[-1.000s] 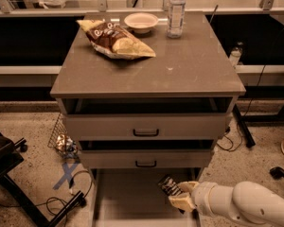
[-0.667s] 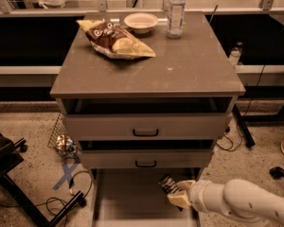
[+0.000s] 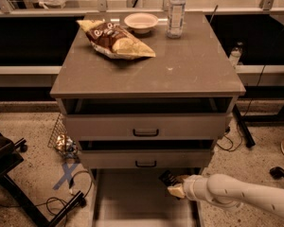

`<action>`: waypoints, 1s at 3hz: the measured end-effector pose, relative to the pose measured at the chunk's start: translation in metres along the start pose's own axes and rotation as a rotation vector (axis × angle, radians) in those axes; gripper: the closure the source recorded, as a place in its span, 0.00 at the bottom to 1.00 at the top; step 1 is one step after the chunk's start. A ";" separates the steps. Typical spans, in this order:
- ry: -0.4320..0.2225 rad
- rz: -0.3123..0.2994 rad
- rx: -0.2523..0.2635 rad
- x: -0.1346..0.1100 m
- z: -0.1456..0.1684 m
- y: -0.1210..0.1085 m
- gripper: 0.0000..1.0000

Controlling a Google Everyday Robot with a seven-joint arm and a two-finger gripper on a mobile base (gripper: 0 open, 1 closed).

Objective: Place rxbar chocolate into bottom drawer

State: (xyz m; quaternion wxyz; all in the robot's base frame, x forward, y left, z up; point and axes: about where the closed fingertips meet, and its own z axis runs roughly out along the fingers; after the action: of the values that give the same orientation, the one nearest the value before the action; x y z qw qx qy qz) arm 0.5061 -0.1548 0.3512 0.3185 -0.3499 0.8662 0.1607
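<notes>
Gripper (image 3: 176, 188) above bottom drawer (image 3: 132, 200), holding rxbar chocolate (image 3: 168, 177)

Countertop (image 3: 180, 65) bears chip bag (image 3: 114, 40), bowl (image 3: 141, 21), bottle (image 3: 176, 12); pincer (image 3: 171, 184) over bottom drawer (image 3: 132, 197).

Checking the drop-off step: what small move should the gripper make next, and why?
Probably ease the gripper down a little, then release: it holds the rxbar chocolate above the pale floor of the open bottom drawer, near its right side.
</notes>
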 end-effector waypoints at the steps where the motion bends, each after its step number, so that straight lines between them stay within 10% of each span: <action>1: -0.026 0.037 -0.017 0.032 0.043 -0.023 1.00; 3: -0.102 0.137 -0.154 0.082 0.095 -0.018 1.00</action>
State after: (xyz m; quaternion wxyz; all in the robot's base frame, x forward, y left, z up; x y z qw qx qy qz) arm 0.5150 -0.1610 0.2244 0.3224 -0.3047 0.8559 0.2659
